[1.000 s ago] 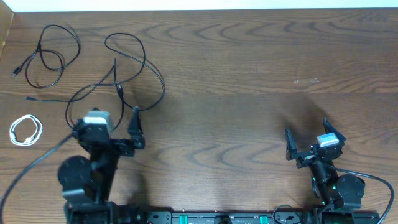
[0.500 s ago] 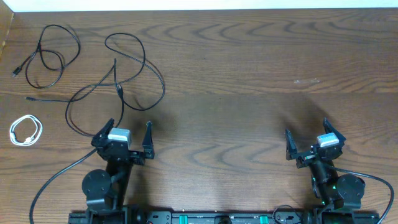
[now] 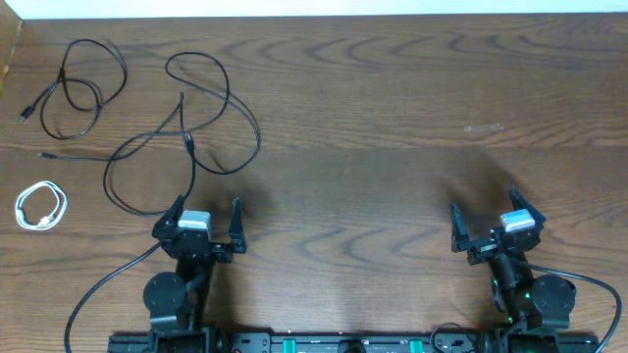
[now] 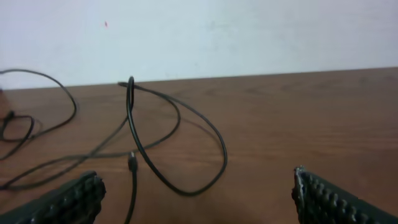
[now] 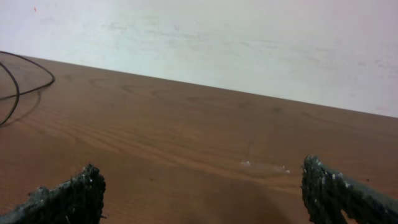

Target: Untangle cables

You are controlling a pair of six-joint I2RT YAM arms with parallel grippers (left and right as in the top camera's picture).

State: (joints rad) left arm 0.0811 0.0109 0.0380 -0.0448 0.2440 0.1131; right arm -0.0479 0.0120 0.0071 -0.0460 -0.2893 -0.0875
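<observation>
The white cable (image 3: 20, 208) lies coiled in a small ring far to the left of the left gripper (image 3: 207, 206), level with its fingertips and near the table (image 3: 392, 118) edge. Beyond that coil, well ahead and to the left of the left gripper, the smaller black cable (image 3: 65, 83) rests in a few loose loops that cross one another, one plug end pointing out toward the table's left edge. It appears to lie apart from both other cords. The larger black cable (image 3: 185, 127) sprawls directly ahead of the left gripper. One thin end reaches away to the left, a wide loop sags back until it comes just beside the gripper's left fingertip, and two more loops spread ahead and slightly to the right. Whether that near loop touches the finger cannot be told. In the left wrist view this cable crosses over itself in front of the fingers, with a small plug lying just ahead of the gap between them. The left gripper itself stands with its jaws spread wide and nothing between them. Far to its right, at about the same depth, the right gripper (image 3: 484, 211) also holds its jaws wide apart over bare wood, well away from every cable.
</observation>
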